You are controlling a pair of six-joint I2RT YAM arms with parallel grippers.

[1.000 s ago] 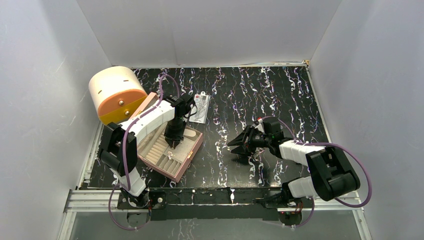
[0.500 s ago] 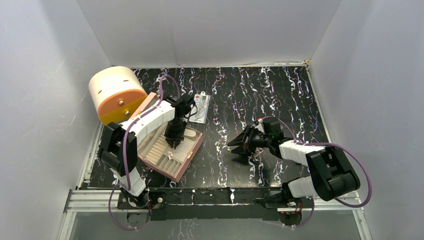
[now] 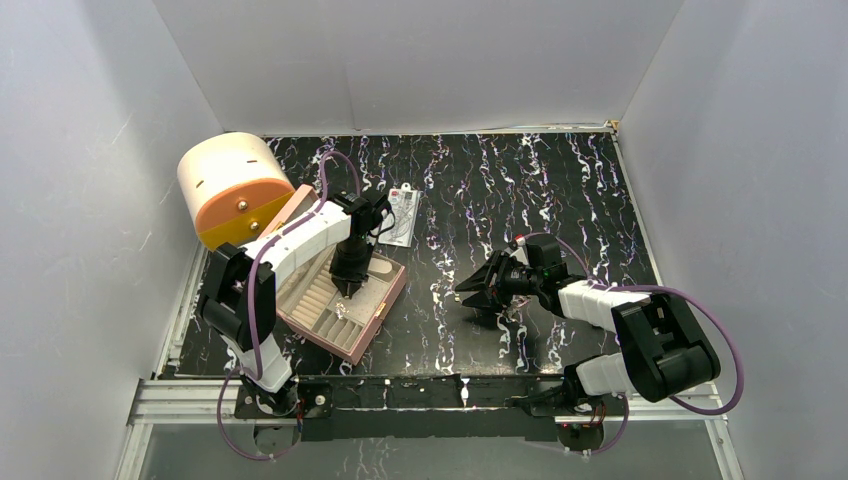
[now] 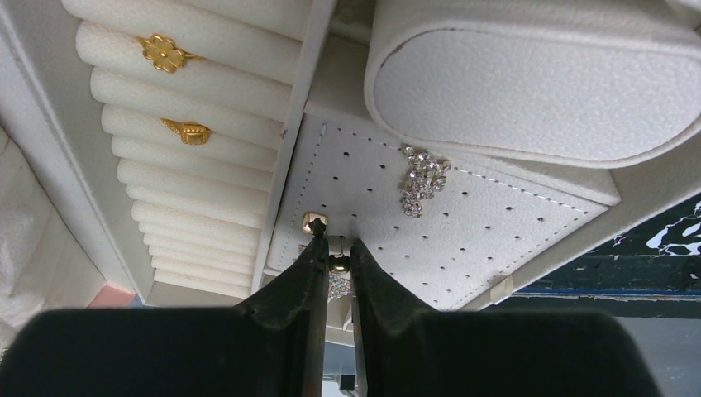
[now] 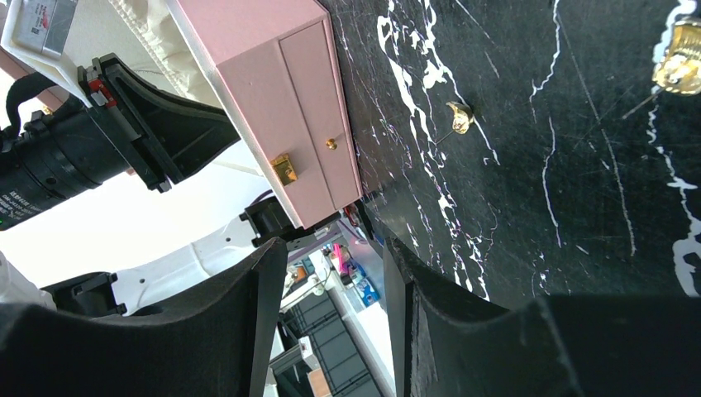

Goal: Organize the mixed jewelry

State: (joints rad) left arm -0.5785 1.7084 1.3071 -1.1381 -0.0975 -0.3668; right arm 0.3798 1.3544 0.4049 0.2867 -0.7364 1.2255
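Note:
The open pink box (image 3: 383,303) stands at the left. My left gripper (image 4: 337,252) reaches down into it, shut on a small gold stud (image 4: 338,264) just above the white perforated pad (image 4: 504,219). Another gold stud (image 4: 314,222) and a sparkly cluster (image 4: 423,179) sit on that pad. Two gold rings (image 4: 165,53) (image 4: 189,131) sit in the ring rolls. My right gripper (image 3: 472,286) is open and empty, low over the black table to the right of the box (image 5: 298,116). Two gold studs (image 5: 459,117) (image 5: 683,56) lie on the table near it.
A cream and orange round case (image 3: 230,185) stands at the back left. A clear flat packet with a white card (image 3: 401,215) lies behind the box. Grey walls close in three sides of the black marbled table (image 3: 560,180).

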